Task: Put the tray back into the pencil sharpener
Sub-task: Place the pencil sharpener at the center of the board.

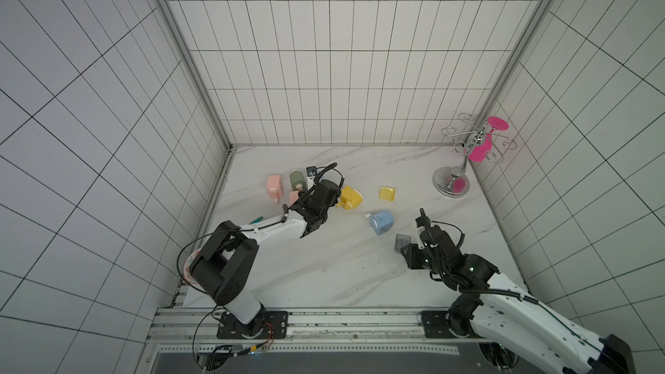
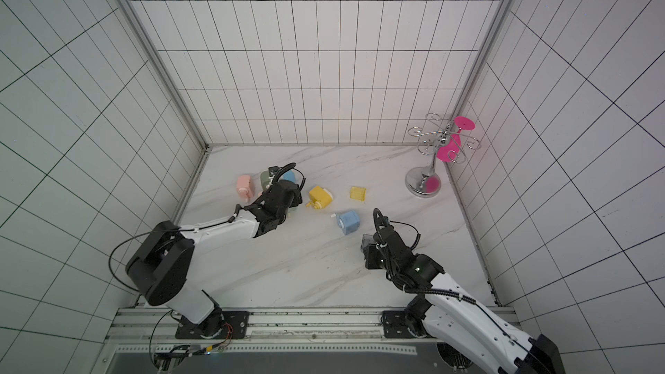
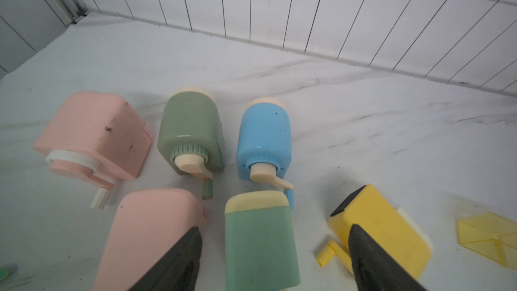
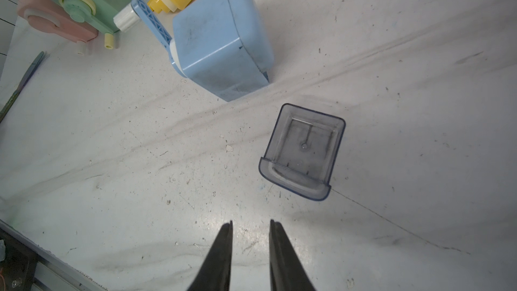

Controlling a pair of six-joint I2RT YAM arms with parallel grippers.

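The tray [image 4: 303, 152] is a clear blue-grey box lying open side up on the marble top, also seen in both top views [image 1: 402, 242] [image 2: 367, 241]. The light blue pencil sharpener [image 4: 221, 40] [image 1: 382, 222] [image 2: 347, 221] lies on its side a short way beyond it, crank toward the cluster. My right gripper [image 4: 251, 221] hovers just short of the tray, open narrowly, with nothing between its fingers. My left gripper [image 3: 275, 230] is open, one finger on each side of a mint green sharpener [image 3: 260, 242] and clear of it.
A yellow sharpener [image 1: 351, 197] [image 3: 383, 230] and a loose yellow tray [image 1: 387, 193] [image 3: 489, 242] lie mid-table. Pink [image 3: 95, 135], olive [image 3: 190, 130] and blue [image 3: 264, 135] sharpeners cluster at the back left. A chrome rack holding a pink glass [image 1: 478, 145] stands at the back right.
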